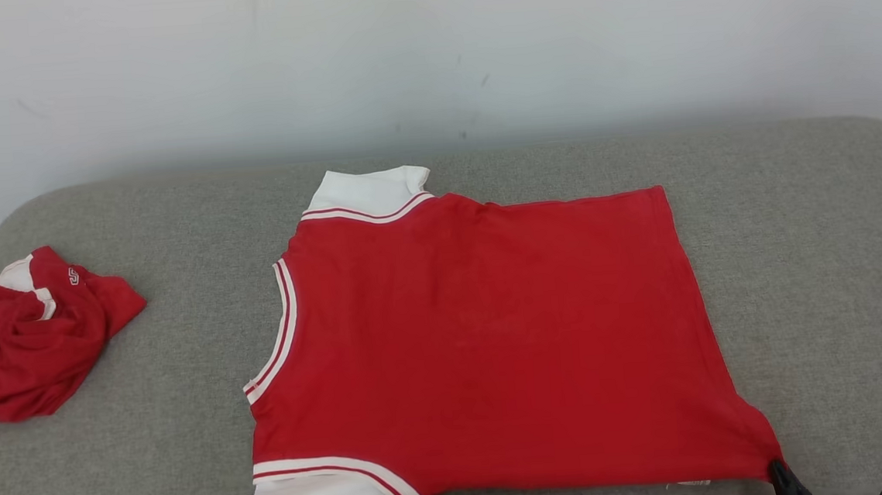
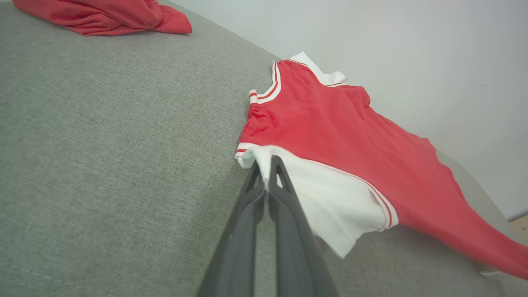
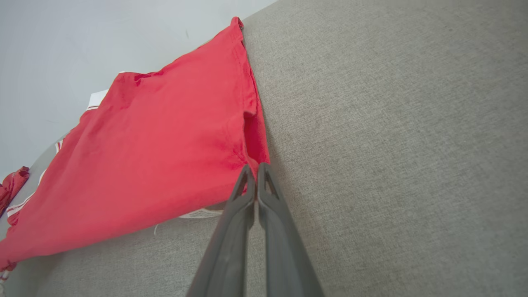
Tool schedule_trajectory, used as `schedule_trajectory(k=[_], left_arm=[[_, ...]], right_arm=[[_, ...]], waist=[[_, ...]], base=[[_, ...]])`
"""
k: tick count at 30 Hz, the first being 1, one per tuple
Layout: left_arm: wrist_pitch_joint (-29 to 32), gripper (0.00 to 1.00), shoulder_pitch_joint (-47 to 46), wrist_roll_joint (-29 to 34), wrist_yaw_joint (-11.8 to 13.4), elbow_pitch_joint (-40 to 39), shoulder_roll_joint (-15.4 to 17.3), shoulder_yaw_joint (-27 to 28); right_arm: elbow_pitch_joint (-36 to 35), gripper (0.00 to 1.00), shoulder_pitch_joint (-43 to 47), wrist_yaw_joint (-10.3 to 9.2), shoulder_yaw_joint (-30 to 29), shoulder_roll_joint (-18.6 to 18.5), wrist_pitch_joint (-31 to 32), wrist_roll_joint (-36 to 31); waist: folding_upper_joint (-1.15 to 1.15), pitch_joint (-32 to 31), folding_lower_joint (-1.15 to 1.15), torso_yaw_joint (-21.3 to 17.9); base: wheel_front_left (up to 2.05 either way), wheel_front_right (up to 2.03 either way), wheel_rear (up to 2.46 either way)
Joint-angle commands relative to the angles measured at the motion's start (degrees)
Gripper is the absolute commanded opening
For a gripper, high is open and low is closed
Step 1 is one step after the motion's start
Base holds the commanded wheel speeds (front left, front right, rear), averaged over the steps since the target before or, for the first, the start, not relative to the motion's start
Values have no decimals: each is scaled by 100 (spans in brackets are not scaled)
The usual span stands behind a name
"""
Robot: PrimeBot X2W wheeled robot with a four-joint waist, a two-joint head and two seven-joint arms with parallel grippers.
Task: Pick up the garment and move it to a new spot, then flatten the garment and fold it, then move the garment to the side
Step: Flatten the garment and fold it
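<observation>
I see the shirt (image 1: 486, 337) spread flat in the middle of the grey pad (image 1: 823, 267), neck toward 9 o'clock. My left gripper (image 2: 267, 167) is clamped on its white sleeve (image 2: 338, 202) at 7 o'clock. My right gripper (image 3: 256, 173) pinches the hem corner (image 3: 258, 152) at 5 o'clock. A crumpled red heap (image 1: 29, 346) lies well apart at 9 o'clock.

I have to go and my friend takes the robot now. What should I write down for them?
Left gripper: shut on the garment's white sleeve.
Right gripper: shut on its red hem corner.
Garment lies spread nearly flat on the grey surface; a second crumpled red garment sits at the left.
Done: spreading. Left: folding, moving aside.
</observation>
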Motion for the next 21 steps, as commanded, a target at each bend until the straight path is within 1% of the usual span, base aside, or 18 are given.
schedule_trajectory(k=[1,3,6,10,16,21], left_arm=[[-10,0,-44,62,-39,30,34,-2],[-11,0,-90,94,-45,36,56,-14],[-11,0,-255,164,-116,59,118,-56],[67,0,-589,257,-240,89,250,-135],[336,0,-1404,419,-378,195,460,-253],[510,0,-2225,442,-466,515,595,-235]], right_arm=[[-80,0,66,-13,-61,69,59,-68],[-127,0,75,-13,-84,120,100,-106],[-257,0,4,-13,-115,227,218,-201],[-336,0,-243,-13,-139,291,347,-144],[-181,0,-850,-13,-96,310,546,-80],[152,0,-1456,-13,-75,355,637,1]], waist=[[0,15,0,-10],[0,23,0,-15],[0,55,0,-48],[0,109,0,-131],[0,265,0,-260],[0,474,0,-352]], base=[[0,0,0],[0,0,0],[0,0,0],[0,0,0],[0,0,0],[0,0,0]])
